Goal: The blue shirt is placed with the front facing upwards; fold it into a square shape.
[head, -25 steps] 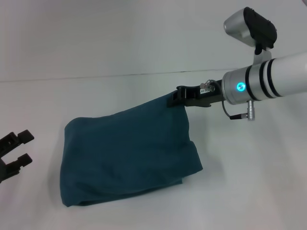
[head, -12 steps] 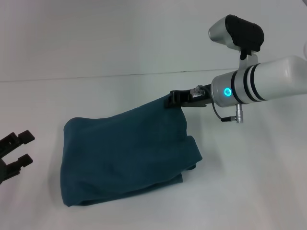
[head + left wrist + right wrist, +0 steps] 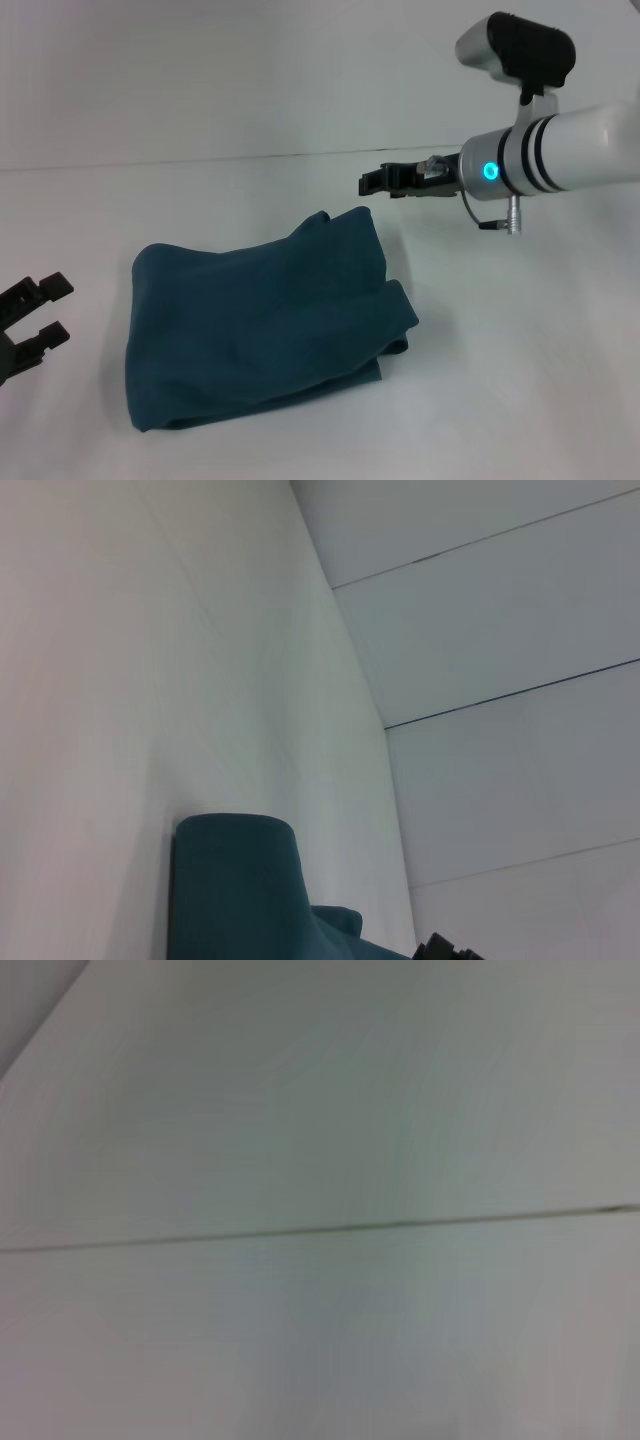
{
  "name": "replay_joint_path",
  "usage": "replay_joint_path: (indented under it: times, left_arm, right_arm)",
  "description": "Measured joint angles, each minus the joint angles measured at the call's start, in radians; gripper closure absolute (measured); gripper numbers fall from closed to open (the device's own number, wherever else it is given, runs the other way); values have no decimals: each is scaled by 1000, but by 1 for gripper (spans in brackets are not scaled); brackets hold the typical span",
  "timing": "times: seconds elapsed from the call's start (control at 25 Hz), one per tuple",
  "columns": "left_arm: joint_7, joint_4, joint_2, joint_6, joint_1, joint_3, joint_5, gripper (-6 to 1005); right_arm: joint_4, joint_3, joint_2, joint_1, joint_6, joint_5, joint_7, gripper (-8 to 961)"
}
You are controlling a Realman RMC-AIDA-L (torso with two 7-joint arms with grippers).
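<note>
The blue shirt lies folded into a rough, rumpled rectangle on the white table, with one corner peaked toward the far right. My right gripper hovers just above and beyond that corner, open, holding nothing and clear of the cloth. At the near left edge my left gripper is parked, its two black fingers apart and empty, a short way from the shirt's left side. In the left wrist view a rounded fold of the blue shirt shows. The right wrist view shows only white surface.
The white table runs back to a white wall, meeting it along a thin dark seam. Bare tabletop surrounds the shirt on every side.
The right gripper has let go of the shirt's far right corner and pulled back up and to the right. That corner dropped onto the folded cloth. The left arm has not moved.
</note>
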Motion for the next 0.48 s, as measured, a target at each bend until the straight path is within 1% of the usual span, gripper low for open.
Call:
replay_joint_path:
  times: [0.08, 0.2, 0.32, 0.48]
  left_arm:
    - [0, 0, 0, 3, 0, -1, 0, 62]
    - [0, 0, 0, 4, 0, -2, 0, 62]
    - [1, 0, 0, 4, -1, -1, 0, 63]
    - [1, 0, 1, 4, 2, -5, 0, 62]
  right_arm:
    - [-5, 1, -11, 4, -19, -2, 10, 549]
    - [-17, 11, -29, 8, -101, 5, 11, 475]
    - [-41, 47, -52, 2, -237, 28, 3, 401]
    - [-74, 107, -80, -42, -458, 146, -47, 362]
